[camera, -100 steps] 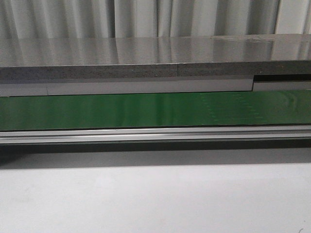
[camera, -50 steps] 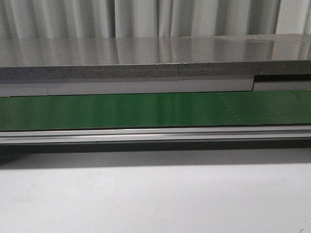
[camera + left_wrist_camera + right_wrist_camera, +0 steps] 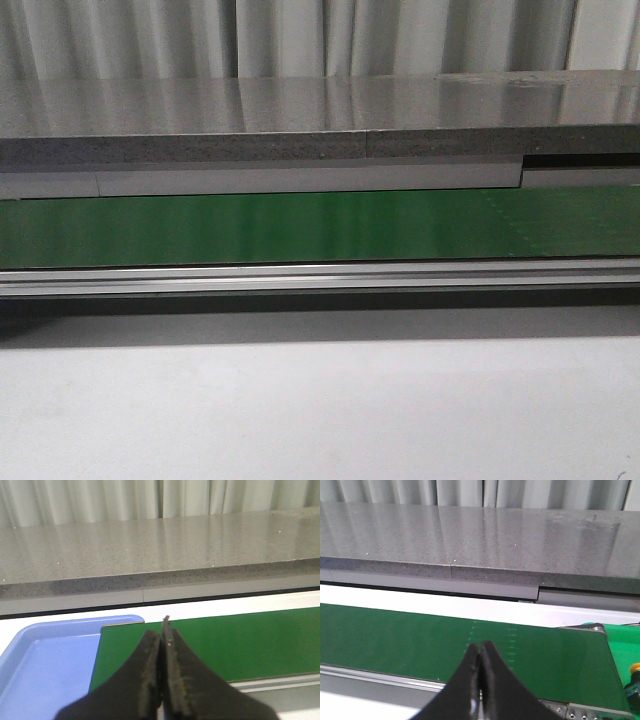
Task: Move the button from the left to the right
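Note:
Neither gripper shows in the front view, and no button shows there either. In the left wrist view my left gripper (image 3: 161,630) is shut with nothing between its jaws, hanging over the left end of the green conveyor belt (image 3: 240,640). My right gripper (image 3: 481,647) is also shut and empty, above the belt (image 3: 395,635) near its right end. At the very edge of the right wrist view a small orange-yellow round cap on a dark body (image 3: 635,670) rests on a bright green surface; it looks like a button but is mostly cut off.
A blue tray (image 3: 30,650) lies beside the belt's left end; no object shows on its visible part. A metal rail (image 3: 300,278) runs along the belt's near side, with white tabletop (image 3: 300,410) before it. A grey stone ledge (image 3: 300,110) and curtains stand behind.
The pale dotted seam marks on the belt have slid to the right in the front view. Nothing else there has changed.

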### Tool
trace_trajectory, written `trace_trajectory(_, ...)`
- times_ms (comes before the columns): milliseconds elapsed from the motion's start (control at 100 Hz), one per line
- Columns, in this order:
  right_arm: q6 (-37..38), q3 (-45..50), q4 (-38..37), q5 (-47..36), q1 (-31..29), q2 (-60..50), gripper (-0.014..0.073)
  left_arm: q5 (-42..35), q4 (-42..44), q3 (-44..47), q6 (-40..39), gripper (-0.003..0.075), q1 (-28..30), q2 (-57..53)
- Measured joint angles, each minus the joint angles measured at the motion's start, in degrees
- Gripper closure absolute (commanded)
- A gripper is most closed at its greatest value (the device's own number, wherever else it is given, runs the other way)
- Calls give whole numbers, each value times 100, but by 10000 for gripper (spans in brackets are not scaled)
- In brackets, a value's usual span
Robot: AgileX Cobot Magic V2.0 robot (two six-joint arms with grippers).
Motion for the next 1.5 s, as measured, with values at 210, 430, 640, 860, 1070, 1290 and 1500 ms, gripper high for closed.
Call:
trace_trajectory(210, 0, 0, 0, 13, 0, 0, 662, 0, 0, 0, 0, 740, 0, 0)
trace_trajectory(430, 0, 0, 0, 13, 0, 0, 662, 0, 0, 0, 0, 740, 0, 0)
trace_trajectory(640, 0, 0, 0, 22, 0, 0, 662, 0, 0, 0, 0, 740, 0, 0)
trace_trajectory(860, 123, 188, -262, -58, 36, -71, 662, 0, 0, 0, 0, 740, 0, 0)
trace_trajectory(1070, 1498, 859, -1362, -470, 148, -649, 662, 0, 0, 0, 0, 740, 0, 0)
trace_trajectory(1290, 1958, 1723, -1773, -763, 152, -1511, 662, 0, 0, 0, 0, 740, 0, 0)
trace_trajectory(1500, 2004, 2369, -1784, -854, 152, -1946, 662, 0, 0, 0, 0, 740, 0, 0)
